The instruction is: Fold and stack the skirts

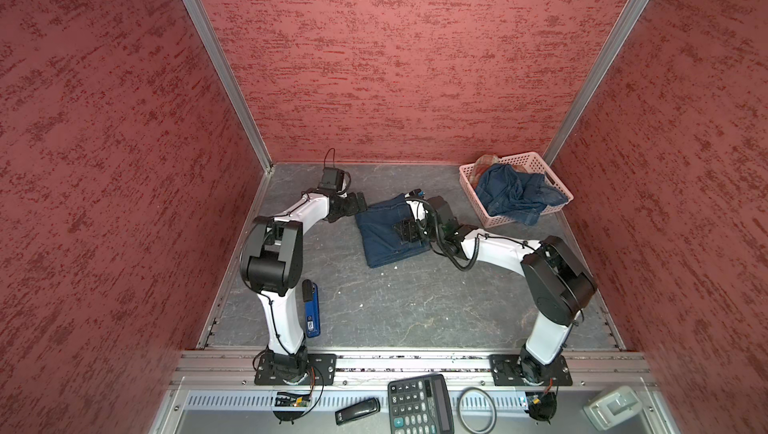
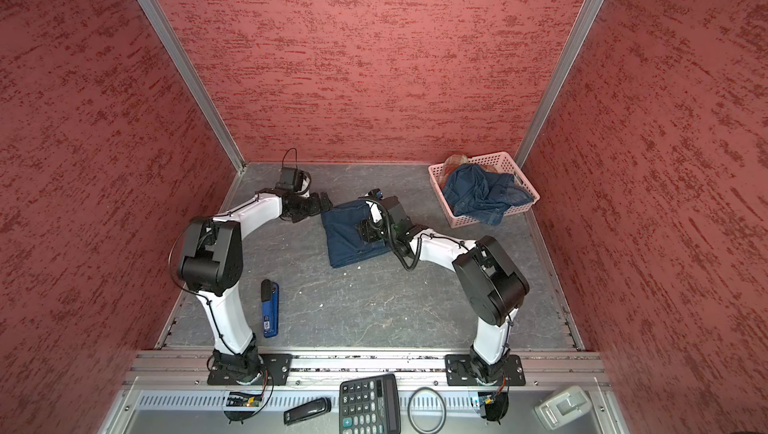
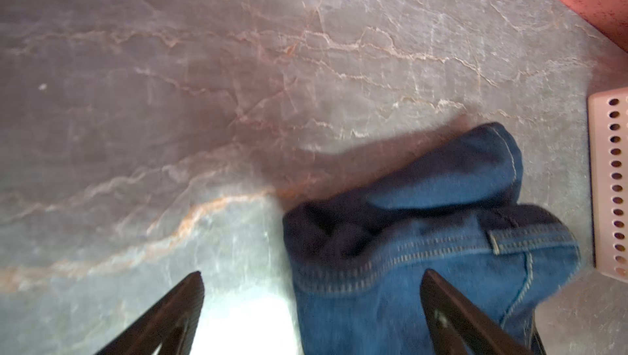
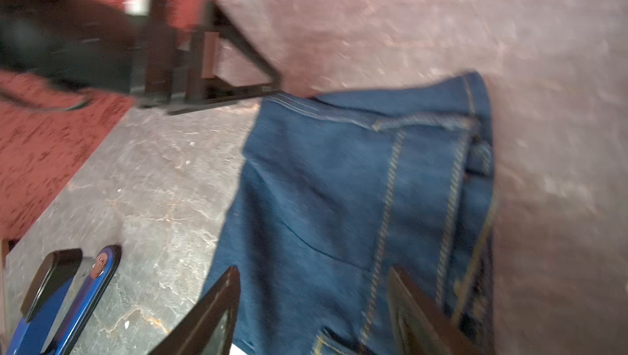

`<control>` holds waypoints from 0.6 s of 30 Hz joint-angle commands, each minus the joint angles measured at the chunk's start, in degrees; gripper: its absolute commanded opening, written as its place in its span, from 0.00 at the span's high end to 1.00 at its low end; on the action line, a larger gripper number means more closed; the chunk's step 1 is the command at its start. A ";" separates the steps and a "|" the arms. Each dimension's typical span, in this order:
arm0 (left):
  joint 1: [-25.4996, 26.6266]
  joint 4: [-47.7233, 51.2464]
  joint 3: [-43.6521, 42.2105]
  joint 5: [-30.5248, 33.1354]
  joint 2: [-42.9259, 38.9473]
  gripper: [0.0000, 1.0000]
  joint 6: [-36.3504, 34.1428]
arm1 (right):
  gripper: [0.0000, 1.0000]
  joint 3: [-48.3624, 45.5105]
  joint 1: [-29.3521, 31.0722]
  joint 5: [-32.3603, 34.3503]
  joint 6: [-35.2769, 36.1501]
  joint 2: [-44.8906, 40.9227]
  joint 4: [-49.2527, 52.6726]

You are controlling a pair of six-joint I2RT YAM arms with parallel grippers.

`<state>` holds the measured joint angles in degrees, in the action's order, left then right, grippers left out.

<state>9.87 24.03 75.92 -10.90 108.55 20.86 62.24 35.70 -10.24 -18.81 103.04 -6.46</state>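
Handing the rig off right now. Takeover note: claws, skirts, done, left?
Left claw: open, empty, at the far left corner of the folded dark blue denim skirt.
Right claw: open, empty, above that skirt's right side.
Skirts: that one lies on the grey marbled table; a crumpled dark blue denim skirt and a rust-and-cream plaid skirt sit in the pink perforated plastic basket.
Done: one skirt folded.
Left: fold the other two, stack all three.

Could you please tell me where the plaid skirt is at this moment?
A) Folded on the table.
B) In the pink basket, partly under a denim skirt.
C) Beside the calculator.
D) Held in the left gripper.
B: the plaid skirt shows at the back of the pink basket, partly beneath the crumpled denim skirt.
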 commanded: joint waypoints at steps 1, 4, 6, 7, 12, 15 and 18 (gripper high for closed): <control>1.24 -3.49 -4.86 -1.00 -5.04 0.00 1.14 | 0.31 0.85 -1.13 2.82 -5.89 0.60 5.23; 2.44 -4.76 -9.12 -2.74 -8.15 0.01 1.81 | 0.32 0.91 -1.75 3.03 -7.43 2.07 7.09; 3.45 -5.43 -11.27 -3.33 -9.27 0.01 1.31 | 0.32 1.36 -2.04 2.70 -8.13 3.74 7.99; 3.83 -5.52 -11.81 -3.42 -9.26 0.00 0.99 | 0.32 1.52 -2.06 2.33 -8.31 4.37 8.00; 4.19 -5.24 -11.79 -4.26 -6.00 0.00 0.10 | 0.38 3.90 -2.27 0.76 -7.51 8.16 8.82; 3.95 -5.67 -10.58 -3.81 -3.02 0.01 -0.32 | 0.42 6.74 -2.24 -0.17 -5.46 10.68 10.33; 3.30 -4.69 -7.73 -2.80 0.69 0.00 -0.57 | 0.45 9.66 -2.30 -0.87 -3.07 12.95 11.43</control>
<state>13.80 19.55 65.93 -14.35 106.54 21.56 69.25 33.63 -9.67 -24.12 113.80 2.70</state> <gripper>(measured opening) 0.996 0.555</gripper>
